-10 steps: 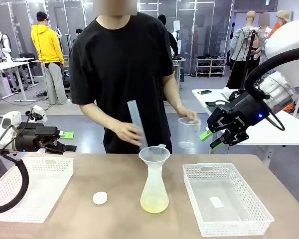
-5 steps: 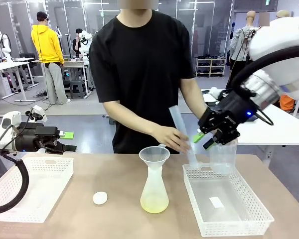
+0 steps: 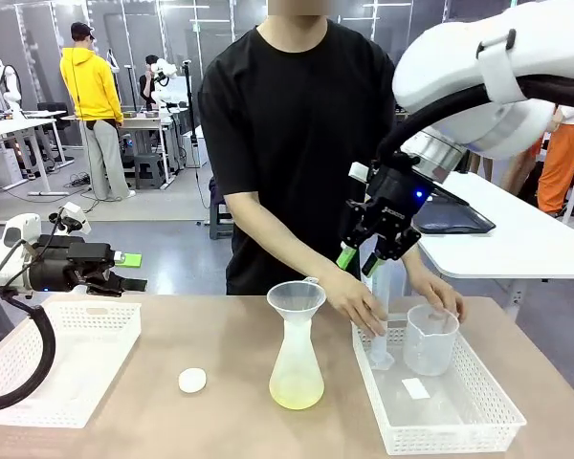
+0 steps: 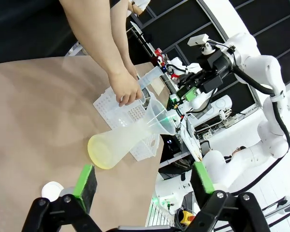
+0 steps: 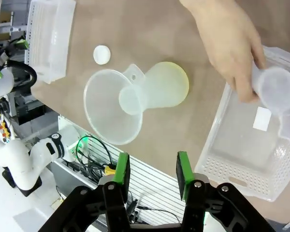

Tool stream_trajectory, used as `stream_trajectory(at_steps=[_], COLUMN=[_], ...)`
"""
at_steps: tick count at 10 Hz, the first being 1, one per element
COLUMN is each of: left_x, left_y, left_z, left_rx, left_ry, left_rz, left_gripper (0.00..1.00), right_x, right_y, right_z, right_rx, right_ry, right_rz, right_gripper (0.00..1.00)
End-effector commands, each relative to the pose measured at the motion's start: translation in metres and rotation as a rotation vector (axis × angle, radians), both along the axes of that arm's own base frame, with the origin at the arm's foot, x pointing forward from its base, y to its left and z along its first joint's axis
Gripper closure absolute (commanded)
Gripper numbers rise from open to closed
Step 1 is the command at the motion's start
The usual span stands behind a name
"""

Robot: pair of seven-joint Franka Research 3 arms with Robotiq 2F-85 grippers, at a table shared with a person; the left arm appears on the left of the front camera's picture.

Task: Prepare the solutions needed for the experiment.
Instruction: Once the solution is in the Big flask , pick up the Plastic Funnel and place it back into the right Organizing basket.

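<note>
Now, at the frame's left, we see the left gripper (image 3: 129, 272) open and empty, a white basket (image 3: 86, 311) below it. On the desk (image 3: 230, 344) lies a white cap (image 3: 192, 380). At centre the solutions (image 3: 297, 392) form a pale yellow layer in the funnel-topped flask (image 3: 295, 354). Right of centre, the right gripper (image 3: 357, 261) hangs partly open, holding nothing, above the person's hand (image 3: 359, 301) holding a cylinder (image 3: 379, 346) in another basket (image 3: 450, 430).

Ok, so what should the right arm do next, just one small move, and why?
Probably hold the right pincer in the air a moment. Its jaws are part open and empty, and the person's hands are in the white basket just below it, holding a measuring cylinder and a beaker. Descending now risks hitting them.
</note>
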State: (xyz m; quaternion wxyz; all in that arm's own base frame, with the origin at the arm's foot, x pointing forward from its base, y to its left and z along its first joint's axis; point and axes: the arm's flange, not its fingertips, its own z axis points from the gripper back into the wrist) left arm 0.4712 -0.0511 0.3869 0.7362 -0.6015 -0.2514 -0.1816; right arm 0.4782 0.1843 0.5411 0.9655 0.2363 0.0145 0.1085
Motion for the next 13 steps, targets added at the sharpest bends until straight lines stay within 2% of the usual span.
stream_trajectory(at_steps=[1,3,4,9,13], left_x=[0.002,0.002,0.002,0.002,0.002], left_y=[-0.002,-0.002,-0.002,-0.002,-0.002], left_z=[0.001,0.001,0.001,0.001,0.001], left_rx=[0.012,0.012,0.012,0.012,0.012], left_ry=[-0.021,-0.021,-0.021,-0.021,-0.021], left_rz=[0.009,0.009,0.009,0.009,0.009], left_gripper=[0.00,0.00,0.00,0.00,0.00], right_x=[0.006,0.001,0.002,0.002,-0.004], right_y=[0.019,0.034,0.016,0.020,0.040], right_z=[0.012,0.012,0.009,0.011,-0.019], right_rx=[-0.038,-0.019,-0.010,-0.010,-0.035], right_ry=[0.042,0.040,0.024,0.028,0.078], right_rz=[-0.056,-0.180,-0.045,-0.069,-0.143], right_gripper=[0.50,0.50,0.50,0.50,0.50])
